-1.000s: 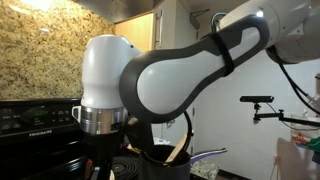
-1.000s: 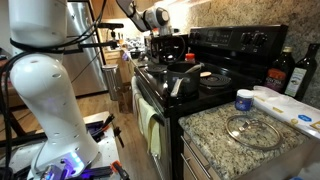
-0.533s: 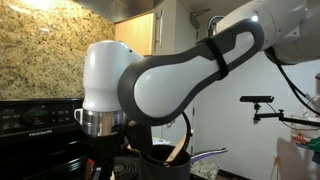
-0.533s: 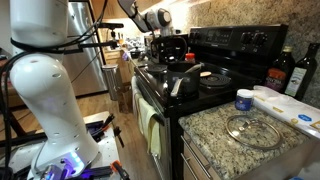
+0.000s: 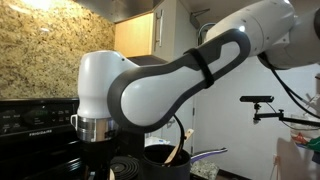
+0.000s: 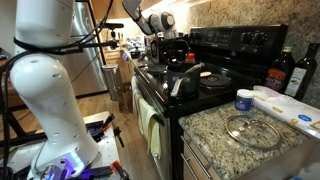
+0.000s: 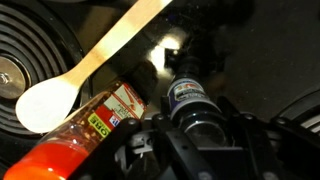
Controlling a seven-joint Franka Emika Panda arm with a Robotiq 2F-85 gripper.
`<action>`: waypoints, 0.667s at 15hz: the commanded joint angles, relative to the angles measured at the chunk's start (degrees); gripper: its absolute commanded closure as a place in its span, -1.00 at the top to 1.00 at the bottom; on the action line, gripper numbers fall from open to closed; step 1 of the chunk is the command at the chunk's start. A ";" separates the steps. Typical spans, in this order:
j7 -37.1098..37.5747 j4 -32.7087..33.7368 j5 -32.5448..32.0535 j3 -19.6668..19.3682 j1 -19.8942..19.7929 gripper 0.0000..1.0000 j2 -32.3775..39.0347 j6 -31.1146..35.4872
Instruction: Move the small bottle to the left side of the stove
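In the wrist view a small dark bottle (image 7: 190,98) with a blue label stands on the glossy black stove (image 7: 265,45). My gripper (image 7: 198,108) has a finger close against each side of it. In an exterior view my gripper (image 6: 165,46) hangs over the far end of the stove (image 6: 160,85), whose raised back panel (image 6: 240,40) carries the knobs. In an exterior view the arm (image 5: 150,90) fills the frame and hides the bottle; the back panel (image 5: 35,118) shows behind it.
A wooden spoon (image 7: 100,60) and a standing red-orange bottle (image 7: 80,135) are next to the small bottle, by a coil burner (image 7: 30,60). A pan (image 6: 190,80) sits mid-stove. Dark bottles (image 6: 283,70), a tub (image 6: 244,100) and a glass lid (image 6: 250,130) stand on the granite counter.
The arm's wrist has shifted left and slightly down in the close exterior view. In the wide view the gripper has stayed at the far end of the stove.
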 commanded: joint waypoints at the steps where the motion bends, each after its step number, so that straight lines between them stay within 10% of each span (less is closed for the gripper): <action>1: -0.61 2.77 -0.43 -0.85 0.79 0.46 1.85 -1.25; 10: -0.48 3.22 -0.34 -1.15 1.21 1.00 1.98 -0.45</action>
